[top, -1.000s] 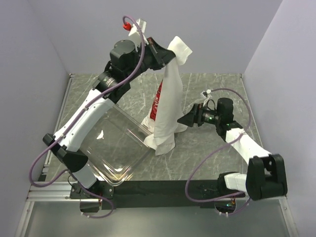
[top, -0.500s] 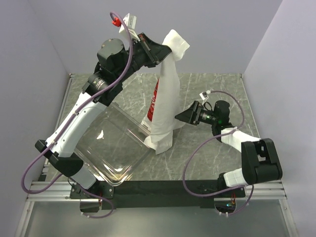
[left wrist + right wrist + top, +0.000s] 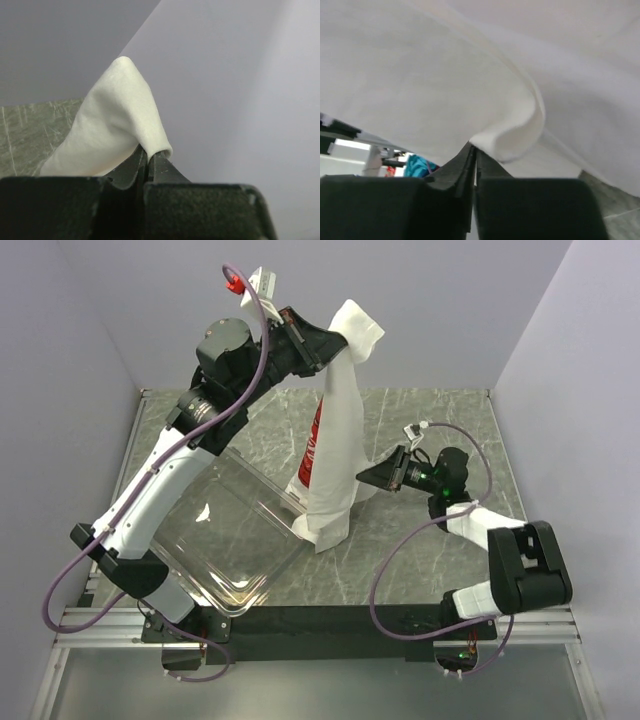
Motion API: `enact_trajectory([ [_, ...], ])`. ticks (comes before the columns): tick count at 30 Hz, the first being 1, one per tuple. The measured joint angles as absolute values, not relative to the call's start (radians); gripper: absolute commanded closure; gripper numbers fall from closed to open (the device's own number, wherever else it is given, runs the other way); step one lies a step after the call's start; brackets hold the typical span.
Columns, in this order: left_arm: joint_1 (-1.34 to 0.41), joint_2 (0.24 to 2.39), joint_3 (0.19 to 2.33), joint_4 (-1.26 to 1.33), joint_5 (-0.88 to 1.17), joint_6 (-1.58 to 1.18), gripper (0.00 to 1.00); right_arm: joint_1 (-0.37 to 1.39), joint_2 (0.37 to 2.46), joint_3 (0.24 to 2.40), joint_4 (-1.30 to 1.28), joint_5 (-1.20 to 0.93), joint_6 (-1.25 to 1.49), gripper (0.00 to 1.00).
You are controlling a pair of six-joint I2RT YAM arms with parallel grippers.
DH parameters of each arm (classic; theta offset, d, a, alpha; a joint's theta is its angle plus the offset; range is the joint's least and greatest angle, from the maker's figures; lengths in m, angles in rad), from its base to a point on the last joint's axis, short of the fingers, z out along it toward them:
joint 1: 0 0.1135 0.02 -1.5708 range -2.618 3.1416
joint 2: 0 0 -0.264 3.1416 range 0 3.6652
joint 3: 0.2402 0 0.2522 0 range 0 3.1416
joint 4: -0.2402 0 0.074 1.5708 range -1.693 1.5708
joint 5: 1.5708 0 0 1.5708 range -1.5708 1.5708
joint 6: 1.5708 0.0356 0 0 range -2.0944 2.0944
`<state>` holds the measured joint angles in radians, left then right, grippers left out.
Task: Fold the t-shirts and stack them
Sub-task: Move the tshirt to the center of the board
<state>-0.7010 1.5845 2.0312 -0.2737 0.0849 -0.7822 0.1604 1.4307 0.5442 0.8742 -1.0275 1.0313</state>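
A white t-shirt [image 3: 335,455] hangs in a long drape from high at the back down to the table, with a strip of its red print [image 3: 317,447] showing along its left edge. My left gripper [image 3: 335,343] holds its top bunch up in the air, jaws shut on a fold of the cloth [image 3: 117,122] at the left gripper's tips [image 3: 148,156]. My right gripper [image 3: 360,477] is at the shirt's lower right edge, well above the table. In the right wrist view the right gripper [image 3: 473,148] is shut, pinching a small fold of the white t-shirt [image 3: 515,132].
A clear plastic bin [image 3: 225,540] lies tilted on the marble table [image 3: 420,550] at the front left, under my left arm and touching the shirt's lower end. Lilac walls close in the back and both sides. A black rail runs along the near edge.
My right gripper moved a little left onto the shirt's edge and went from open to shut on it. My left arm lifted the shirt's top slightly higher and leftward, then held still.
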Motion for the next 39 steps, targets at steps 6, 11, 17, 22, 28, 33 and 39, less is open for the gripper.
enact_trajectory([
  [6, -0.701, 1.552, 2.005, -0.282, 0.057, -0.762, 1.00, 0.090, 1.214, 0.575, 0.638, -1.039, 0.857, 1.00],
  [11, -0.701, 1.494, 1.964, -0.301, 0.019, -0.713, 0.99, 0.039, 1.028, 0.936, 0.005, -0.971, 0.308, 1.00],
  [17, -0.701, 1.428, 1.900, -0.285, -0.032, -0.647, 0.99, -0.115, 0.903, 1.378, -0.375, -0.847, -0.101, 1.00],
  [22, -0.702, 1.388, 1.873, -0.229, -0.051, -0.610, 0.99, -0.126, 0.865, 1.604, -0.505, -0.716, -0.224, 1.00],
  [28, -0.702, 1.348, 1.874, -0.144, -0.051, -0.578, 0.99, -0.134, 0.921, 1.880, -0.588, -0.505, -0.231, 1.00],
  [33, -0.702, 1.306, 1.882, -0.061, -0.062, -0.551, 0.99, -0.136, 0.966, 2.080, -0.599, -0.332, -0.216, 1.00],
  [39, -0.706, 1.250, 1.898, -0.014, -0.081, -0.527, 0.99, -0.136, 0.940, 2.091, -0.591, -0.242, -0.199, 1.00],
])
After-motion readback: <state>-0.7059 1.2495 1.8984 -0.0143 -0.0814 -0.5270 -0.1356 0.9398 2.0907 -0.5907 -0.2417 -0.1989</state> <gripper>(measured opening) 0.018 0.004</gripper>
